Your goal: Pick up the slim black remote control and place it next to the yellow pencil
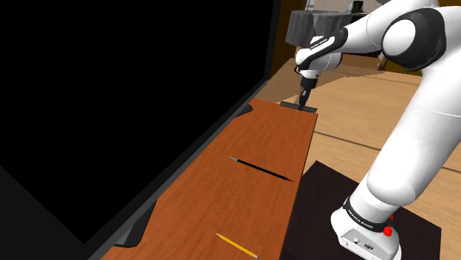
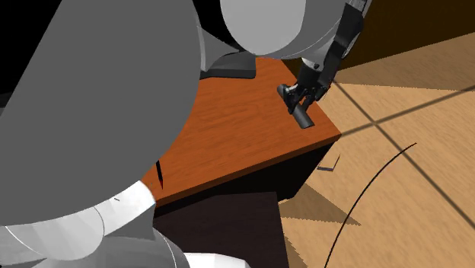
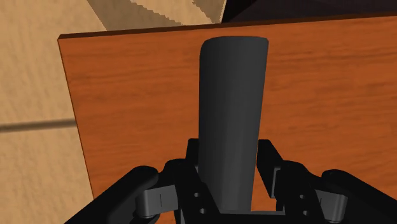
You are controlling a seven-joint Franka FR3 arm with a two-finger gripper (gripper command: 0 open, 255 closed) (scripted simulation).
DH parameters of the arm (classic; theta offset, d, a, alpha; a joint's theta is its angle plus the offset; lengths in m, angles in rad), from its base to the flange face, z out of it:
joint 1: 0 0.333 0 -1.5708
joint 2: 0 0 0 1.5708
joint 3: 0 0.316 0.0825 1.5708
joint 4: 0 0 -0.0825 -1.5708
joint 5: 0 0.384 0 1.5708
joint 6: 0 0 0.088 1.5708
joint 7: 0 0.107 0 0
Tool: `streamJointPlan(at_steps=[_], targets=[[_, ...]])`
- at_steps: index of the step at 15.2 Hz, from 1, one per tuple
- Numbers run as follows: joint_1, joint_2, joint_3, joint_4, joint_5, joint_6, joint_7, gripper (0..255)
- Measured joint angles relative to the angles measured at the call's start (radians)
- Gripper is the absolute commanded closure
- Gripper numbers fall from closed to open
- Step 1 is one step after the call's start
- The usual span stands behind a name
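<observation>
Gripper (image 3: 229,160): fingers clamped on dark remote (image 3: 232,102), over a corner of the reddish wood desk (image 3: 127,95). Yellow pencil (image 1: 236,245) at the opposite end. Pale plank floor (image 3: 32,95); black area (image 1: 111,89) alongside.

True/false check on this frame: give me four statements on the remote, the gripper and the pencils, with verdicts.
1. The gripper has its fingers clasped on the slim dark remote control. True.
2. The remote already lies next to the yellow pencil. False: in the shoulder view the remote is at the far end of the wooden table and the pencil at the near end.
3. A black pen lies on the table between the remote and the yellow pencil. True.
4. The yellow pencil lies on the floor. False: it lies on the tabletop.
</observation>
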Motion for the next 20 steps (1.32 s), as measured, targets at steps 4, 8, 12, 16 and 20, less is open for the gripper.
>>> streamJointPlan(at_steps=[4, 8, 12, 16, 20], targets=[[0.016, -0.063, 0.011, -0.029, -0.038, -0.022, 0.047, 255], [0.046, -0.201, 0.056, -0.168, -0.109, 0.001, 0.164, 255], [0.062, -0.327, 0.117, -0.293, -0.157, 0.012, 0.278, 255], [0.078, -0.431, 0.187, -0.396, -0.175, 0.015, 0.382, 255], [0.097, -0.527, 0.259, -0.487, -0.172, 0.012, 0.480, 255]])
